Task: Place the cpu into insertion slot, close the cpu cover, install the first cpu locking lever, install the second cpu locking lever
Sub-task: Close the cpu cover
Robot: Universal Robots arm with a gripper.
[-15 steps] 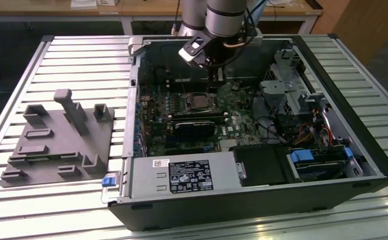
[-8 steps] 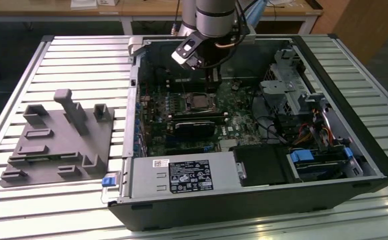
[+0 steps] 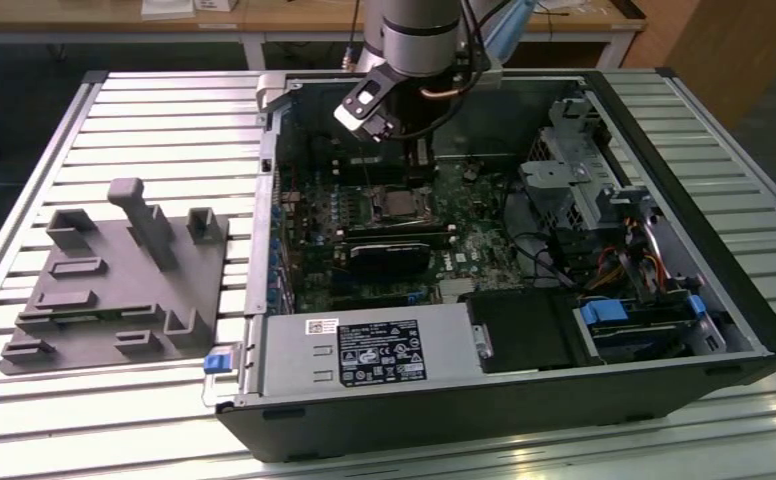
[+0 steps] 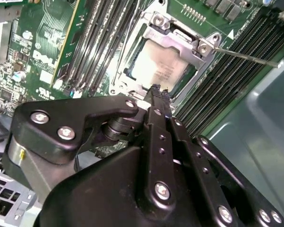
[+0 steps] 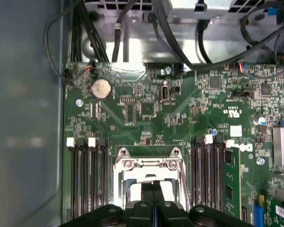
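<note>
One grey moulded fixture lies at nine o'clock in the exterior view, on a slatted table. From the centre to three o'clock, an open computer case holds a green circuit board, a labelled power supply at six o'clock and a drive cage near four o'clock. The insertion slot sits mid-board, with the arm reaching over it from twelve o'clock.

In the second wrist view the cpu, flat and pale silvery-tan, lies in the slot. The cpu cover is folded down over it as a frame. A thin lever juts out across the memory slots.

In both wrist views the gripper hangs over the cover, its fingers pressed together and gripping nothing. Whether the tips touch the cover I cannot tell.
</note>
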